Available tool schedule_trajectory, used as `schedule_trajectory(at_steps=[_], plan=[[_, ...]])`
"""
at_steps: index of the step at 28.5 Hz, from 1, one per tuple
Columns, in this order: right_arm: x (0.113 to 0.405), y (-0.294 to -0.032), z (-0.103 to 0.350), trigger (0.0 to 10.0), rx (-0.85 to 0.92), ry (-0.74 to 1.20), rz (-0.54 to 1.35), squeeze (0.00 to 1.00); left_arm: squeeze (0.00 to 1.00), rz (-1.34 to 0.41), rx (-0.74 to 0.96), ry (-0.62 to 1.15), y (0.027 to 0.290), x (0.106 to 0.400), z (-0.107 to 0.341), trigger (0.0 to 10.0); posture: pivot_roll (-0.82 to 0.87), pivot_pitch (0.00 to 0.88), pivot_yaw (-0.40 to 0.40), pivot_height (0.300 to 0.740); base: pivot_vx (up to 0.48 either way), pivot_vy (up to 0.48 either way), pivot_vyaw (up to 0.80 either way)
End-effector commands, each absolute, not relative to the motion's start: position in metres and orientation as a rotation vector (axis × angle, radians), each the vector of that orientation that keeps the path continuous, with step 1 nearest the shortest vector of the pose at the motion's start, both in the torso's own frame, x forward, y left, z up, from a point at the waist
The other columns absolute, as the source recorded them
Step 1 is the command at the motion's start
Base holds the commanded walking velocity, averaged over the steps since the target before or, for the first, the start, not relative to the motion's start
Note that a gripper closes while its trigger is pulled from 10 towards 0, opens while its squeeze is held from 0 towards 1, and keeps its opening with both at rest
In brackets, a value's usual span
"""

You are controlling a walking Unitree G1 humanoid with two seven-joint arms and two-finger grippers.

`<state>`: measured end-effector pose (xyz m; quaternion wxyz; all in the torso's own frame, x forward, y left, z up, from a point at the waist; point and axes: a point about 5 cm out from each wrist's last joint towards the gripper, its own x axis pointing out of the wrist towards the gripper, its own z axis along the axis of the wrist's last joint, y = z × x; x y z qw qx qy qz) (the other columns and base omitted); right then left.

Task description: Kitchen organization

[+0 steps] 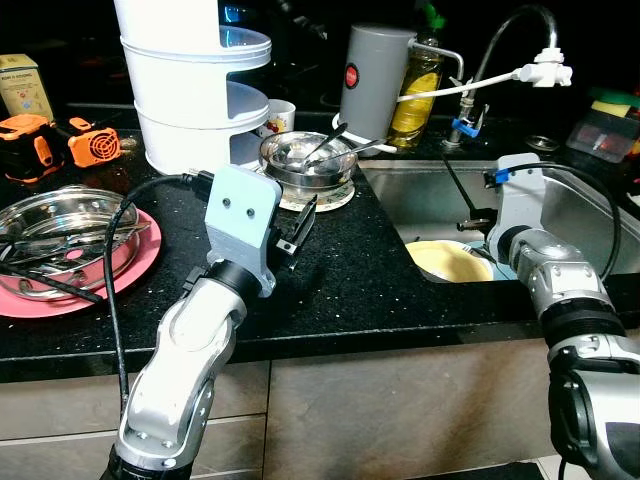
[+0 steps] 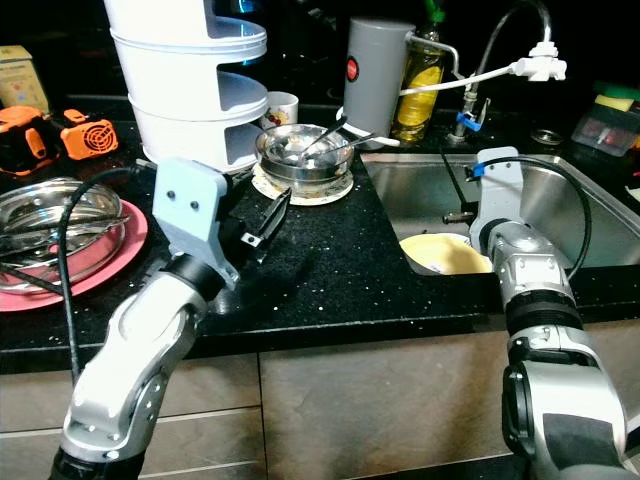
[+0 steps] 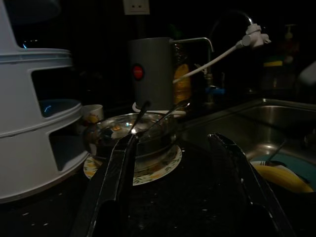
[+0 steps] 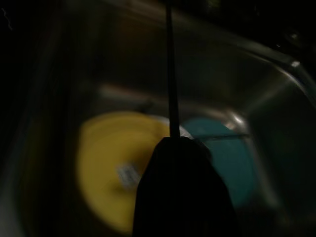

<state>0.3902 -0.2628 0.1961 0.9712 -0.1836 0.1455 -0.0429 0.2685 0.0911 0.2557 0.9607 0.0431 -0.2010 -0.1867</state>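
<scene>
A steel bowl [image 1: 305, 155] holding spoons [image 1: 330, 145] rests on a patterned plate [image 1: 335, 197] on the black counter [image 1: 350, 270]. My left gripper [image 1: 298, 225] hovers low over the counter just in front of that bowl, fingers open and empty; the left wrist view has the bowl [image 3: 131, 136] straight ahead between them. My right gripper [image 1: 478, 218] hangs over the sink [image 1: 590, 215], shut on a thin dark stick-like utensil [image 4: 170, 74]. Below it lie a yellow plate [image 1: 450, 262] and a teal plate [image 4: 222, 158].
A tall white tiered container [image 1: 190, 90], a cup [image 1: 280, 115], a grey canister [image 1: 375, 80] and an oil bottle [image 1: 415, 95] stand behind the bowl. A pink plate [image 1: 140, 262] with a steel dish and utensils sits at the left, orange tools [image 1: 95, 143] behind it. The faucet [image 1: 520, 30] arches over the sink.
</scene>
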Motion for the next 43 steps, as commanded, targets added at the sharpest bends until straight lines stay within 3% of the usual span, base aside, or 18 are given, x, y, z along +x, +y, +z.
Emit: schedule_trajectory(at_steps=[1, 2, 8, 13, 14, 17, 20, 23, 27, 31, 34, 43], plan=[[0.384, -0.273, 0.18, 10.0, -0.448, 0.371, -0.133, 0.0, 0.0, -0.383, 0.095, -0.4, 0.09, 0.271, 0.254, 10.0, 0.03, 0.0, -0.106, 0.74, 0.0, 0.0, 0.0], [0.384, -0.273, 0.179, 10.0, -0.434, 0.364, -0.142, 1.0, 0.0, -0.381, 0.095, -0.401, 0.091, 0.271, 0.254, 10.0, 0.03, 0.0, -0.107, 0.74, 0.0, 0.0, 0.0], [0.389, -0.261, 0.185, 10.0, -0.297, 0.277, -0.118, 1.0, 0.0, -0.378, 0.094, -0.401, 0.091, 0.271, 0.254, 10.0, 0.02, 0.0, -0.108, 0.74, 0.0, 0.0, 0.0], [0.399, -0.236, 0.216, 10.0, -0.068, 0.054, 0.001, 1.0, 0.0, -0.376, 0.093, -0.4, 0.092, 0.271, 0.253, 10.0, 0.02, 0.0, -0.108, 0.74, 0.0, 0.0, 0.0], [0.401, -0.222, 0.231, 10.0, 0.01, -0.036, 0.101, 0.0, 0.0, -0.374, 0.094, -0.398, 0.092, 0.271, 0.253, 10.0, 0.03, 0.0, -0.109, 0.74, 0.0, 0.0, 0.0], [0.399, -0.195, 0.253, 10.0, 0.092, -0.181, 0.273, 0.0, 0.0, -0.373, 0.094, -0.395, 0.093, 0.271, 0.252, 10.0, 0.03, 0.0, -0.109, 0.74, 0.0, 0.0, 0.0], [0.397, -0.183, 0.257, 10.0, 0.04, -0.214, 0.335, 0.0, 0.0, -0.376, 0.095, -0.393, 0.091, 0.271, 0.251, 10.0, 0.03, 0.0, -0.109, 0.74, 0.0, 0.0, 0.0], [0.397, -0.17, 0.258, 10.0, -0.052, -0.225, 0.375, 0.0, 0.0, -0.38, 0.094, -0.387, 0.09, 0.27, 0.249, 10.0, 0.04, 0.0, -0.112, 0.74, 0.0, 0.0, 0.71], [0.399, -0.141, 0.261, 10.0, -0.323, -0.243, 0.451, 0.0, 0.0, -0.389, 0.091, -0.371, 0.088, 0.27, 0.244, 10.0, 0.04, 0.0, -0.114, 0.74, 0.0, 0.0, 0.8], [0.402, -0.134, 0.263, 10.0, -0.379, -0.238, 0.454, 0.0, 0.0, -0.392, 0.091, -0.368, 0.087, 0.27, 0.243, 10.0, 0.03, 0.0, -0.113, 0.74, 0.0, 0.0, 0.4], [0.409, -0.122, 0.272, 10.0, -0.553, -0.22, 0.432, 0.0, 0.0, -0.415, 0.09, -0.349, 0.082, 0.267, 0.239, 10.0, 0.04, 0.0, -0.122, 0.74, 0.0, 0.0, 0.0], [0.42, -0.131, 0.283, 10.0, -0.656, -0.13, 0.353, 0.0, 0.0, -0.469, 0.109, -0.307, 0.078, 0.259, 0.229, 10.0, 0.05, 0.0, -0.132, 0.74, 0.0, 0.0, 0.0]])
